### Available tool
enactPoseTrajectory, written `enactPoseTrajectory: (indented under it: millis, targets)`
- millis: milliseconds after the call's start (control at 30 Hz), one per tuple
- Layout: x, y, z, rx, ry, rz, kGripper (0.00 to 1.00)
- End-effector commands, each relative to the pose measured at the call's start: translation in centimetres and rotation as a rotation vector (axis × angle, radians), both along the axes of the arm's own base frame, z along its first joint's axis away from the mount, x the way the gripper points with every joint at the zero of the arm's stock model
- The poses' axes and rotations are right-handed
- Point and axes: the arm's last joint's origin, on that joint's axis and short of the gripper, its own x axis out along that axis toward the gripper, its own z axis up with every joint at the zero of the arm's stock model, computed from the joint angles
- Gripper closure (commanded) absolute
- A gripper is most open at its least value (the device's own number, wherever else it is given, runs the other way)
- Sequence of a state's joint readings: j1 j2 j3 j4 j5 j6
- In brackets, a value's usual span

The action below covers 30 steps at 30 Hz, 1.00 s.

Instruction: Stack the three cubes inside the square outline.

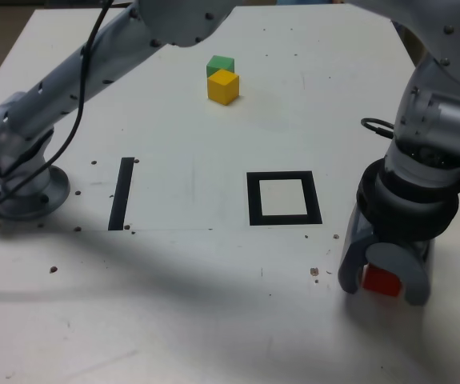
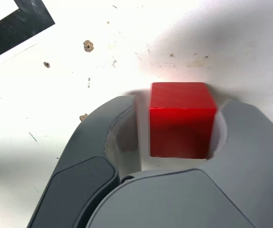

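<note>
The red cube rests on the white table at the exterior view's right front, between the fingers of my gripper, which points down at it. In the wrist view the red cube sits inside my gripper; one finger is against it, and the other finger leaves a narrow gap. The yellow cube and green cube touch each other at the back centre. The square outline lies left of the gripper in the exterior view, nothing inside it; a corner of the square outline shows in the wrist view.
A straight black strip lies to the exterior view's left of the square. The arm's base stands at the left edge, with a black cable along the arm. Small dark specks dot the table.
</note>
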<state>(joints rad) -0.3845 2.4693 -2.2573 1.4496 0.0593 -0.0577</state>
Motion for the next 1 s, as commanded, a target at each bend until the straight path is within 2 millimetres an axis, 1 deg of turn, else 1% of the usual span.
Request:
enactPoseTrajectory:
  millis: [0, 100, 367, 567, 700, 800, 900, 967]
  targets:
    - [0.0, 0.1, 0.2, 0.002, -0.008, 0.003, 0.54]
    - [0.0, 0.1, 0.2, 0.004, -0.012, 0.002, 0.59]
    - [-0.1, 0.1, 0.2, 0.005, -0.013, 0.002, 0.69]
    - [-0.2, 0.2, 0.7, 0.011, -0.024, 0.000, 0.77]
    - [-0.6, 0.4, 1.7, 0.021, -0.034, -0.001, 0.80]
    - [-1.1, 0.8, 2.8, 0.026, -0.043, 0.000, 0.81]
    - [-2.1, 1.5, 4.1, 0.028, -0.047, 0.007, 0.81]
    - [-3.0, 2.4, 5.1, 0.031, -0.044, 0.020, 0.81]
